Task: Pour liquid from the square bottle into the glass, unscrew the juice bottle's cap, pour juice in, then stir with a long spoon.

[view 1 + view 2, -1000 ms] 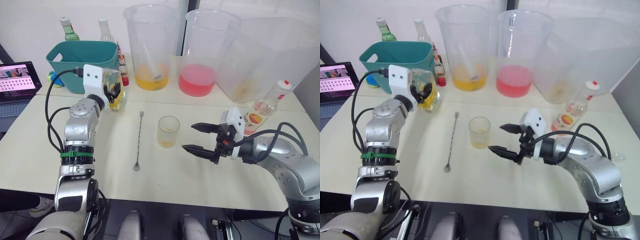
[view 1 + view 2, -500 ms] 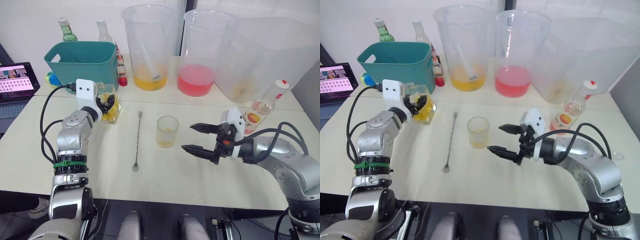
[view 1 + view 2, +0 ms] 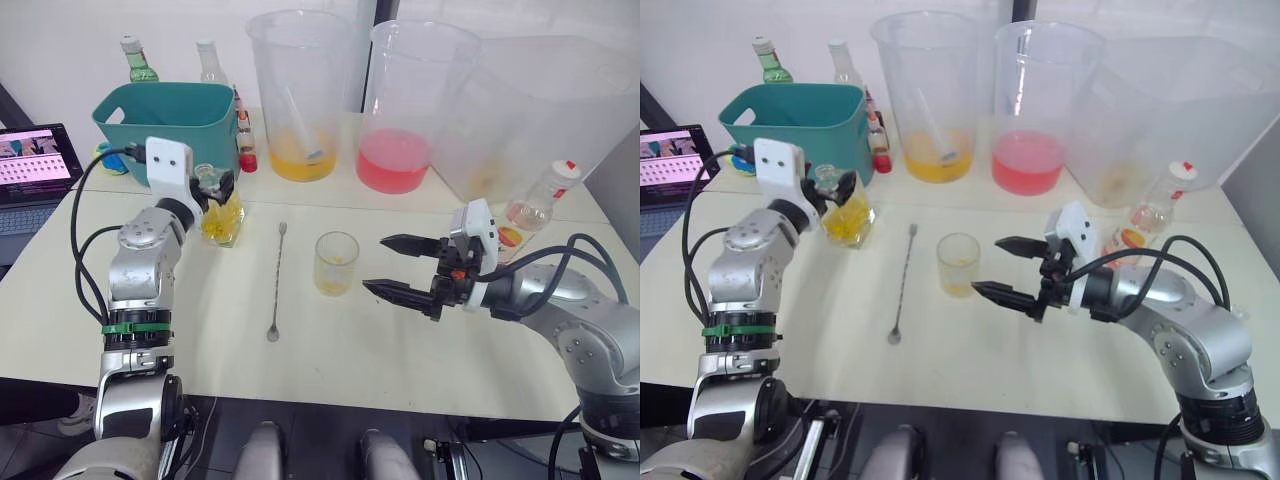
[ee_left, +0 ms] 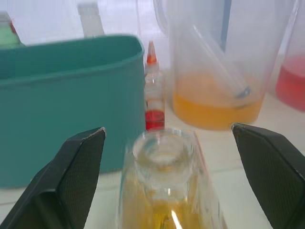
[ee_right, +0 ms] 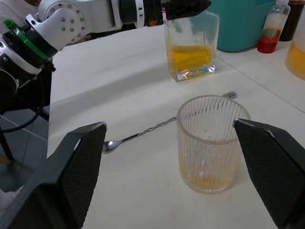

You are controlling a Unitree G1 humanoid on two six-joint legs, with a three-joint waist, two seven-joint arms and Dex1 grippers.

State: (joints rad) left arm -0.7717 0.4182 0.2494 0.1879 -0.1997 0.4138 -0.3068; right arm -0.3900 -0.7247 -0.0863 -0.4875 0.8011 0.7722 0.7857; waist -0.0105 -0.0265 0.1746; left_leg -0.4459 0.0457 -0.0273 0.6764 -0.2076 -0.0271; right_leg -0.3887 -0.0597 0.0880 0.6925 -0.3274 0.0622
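Note:
The square bottle (image 3: 223,216) stands upright on the table with yellow liquid in its lower half. My left gripper (image 3: 212,186) is open, one finger on each side of the bottle's short neck (image 4: 163,149) with a gap on both sides. The glass (image 3: 336,262) sits mid-table with a little yellow liquid at the bottom. My right gripper (image 3: 375,264) is open just to its right, fingers pointing at it. The long spoon (image 3: 277,283) lies flat between bottle and glass. The juice bottle (image 3: 535,206), red cap (image 3: 569,168) on, stands behind my right arm.
A teal basket (image 3: 165,120) stands behind the square bottle, with small sauce bottles (image 3: 246,140) beside it and a green bottle (image 3: 138,60) behind. Two huge clear beakers (image 3: 300,95) and a big clear tub line the back. A laptop (image 3: 35,165) sits at the far left.
My left gripper brought the square bottle down onto the table and let go of it, fingers now spread. My right gripper moved slightly closer to the glass.

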